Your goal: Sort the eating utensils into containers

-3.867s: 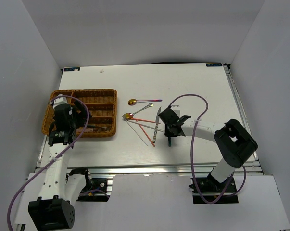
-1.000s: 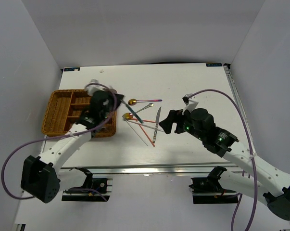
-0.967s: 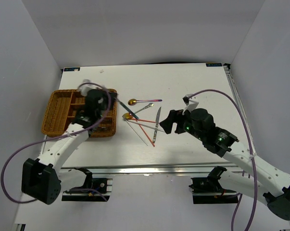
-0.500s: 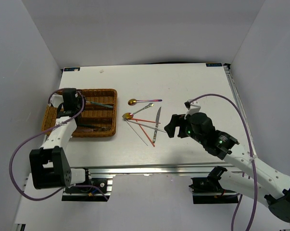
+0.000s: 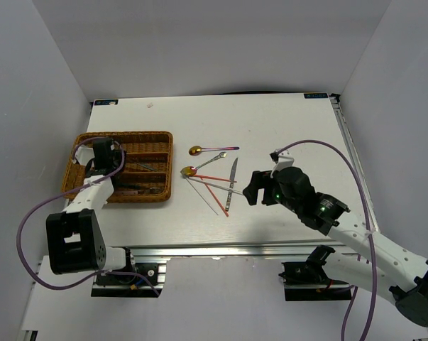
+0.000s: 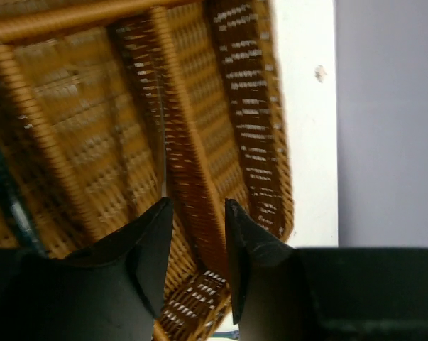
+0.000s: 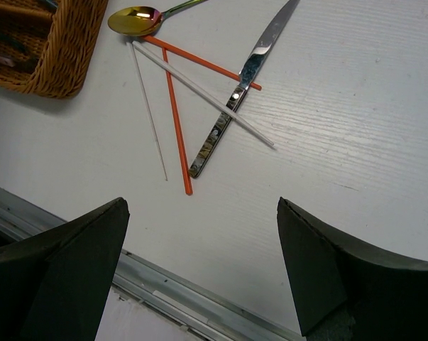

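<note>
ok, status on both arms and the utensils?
Left end effector open over wicker tray, empty. Right end effector open, empty, near knife and chopsticks. Nothing blocking.

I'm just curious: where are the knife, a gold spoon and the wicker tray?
knife (image 7: 249, 71): right wrist view, its blade.
gold spoon (image 7: 134, 20): right wrist view, its bowl.
wicker tray (image 7: 61, 67): right wrist view, its outer wall.

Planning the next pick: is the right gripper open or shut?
Open. The right gripper shows both fingers wide apart, nothing held between them.

Right wrist view crops the knife (image 7: 250, 67) tip and most of the wicker tray (image 7: 64, 57).
</note>
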Motion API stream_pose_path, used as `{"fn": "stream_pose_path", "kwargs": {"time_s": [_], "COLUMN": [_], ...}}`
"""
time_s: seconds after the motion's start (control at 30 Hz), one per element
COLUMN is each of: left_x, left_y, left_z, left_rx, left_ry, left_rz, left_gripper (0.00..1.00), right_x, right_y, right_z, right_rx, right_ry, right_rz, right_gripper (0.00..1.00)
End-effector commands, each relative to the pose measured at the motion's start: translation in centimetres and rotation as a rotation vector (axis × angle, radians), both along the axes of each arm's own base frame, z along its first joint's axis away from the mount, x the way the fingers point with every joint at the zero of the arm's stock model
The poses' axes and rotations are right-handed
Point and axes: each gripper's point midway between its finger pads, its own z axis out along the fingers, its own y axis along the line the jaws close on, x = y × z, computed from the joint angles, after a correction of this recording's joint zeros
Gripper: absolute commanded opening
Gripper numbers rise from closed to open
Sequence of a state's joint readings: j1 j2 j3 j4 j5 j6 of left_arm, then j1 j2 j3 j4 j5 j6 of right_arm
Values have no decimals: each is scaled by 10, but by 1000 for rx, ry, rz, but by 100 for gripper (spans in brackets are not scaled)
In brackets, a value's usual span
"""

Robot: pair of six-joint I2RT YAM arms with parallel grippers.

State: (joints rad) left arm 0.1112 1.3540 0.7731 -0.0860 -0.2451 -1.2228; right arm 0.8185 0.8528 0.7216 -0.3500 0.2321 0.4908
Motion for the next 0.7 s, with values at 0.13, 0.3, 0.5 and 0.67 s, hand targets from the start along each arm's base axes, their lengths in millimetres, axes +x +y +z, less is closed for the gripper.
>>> {"fn": "stream_pose_path", "kwargs": {"time_s": [0.13,0.3,0.5,0.67], "left_x": [-15,-22,-53,-115], "left_y": [1,-1,-19,-19], "left_z": [-15,28,68,45], "left_rx": [-15,49,278,459], "left_ry": [12,-28,57,213], "left_rz": [-20,-74,-386,-562], "left_gripper": [61,78,98,98], "right_x": [4,9,26,39], "right_y": [6,8,-4,13], "right_z": [-1,-17,-48,-51], "right_rx": [-3,-38,-142,-107], "right_ry": [-1,53,190,226], "right_rz": [12,-21,-236,-307], "right_gripper": [89,89,89,89]}}
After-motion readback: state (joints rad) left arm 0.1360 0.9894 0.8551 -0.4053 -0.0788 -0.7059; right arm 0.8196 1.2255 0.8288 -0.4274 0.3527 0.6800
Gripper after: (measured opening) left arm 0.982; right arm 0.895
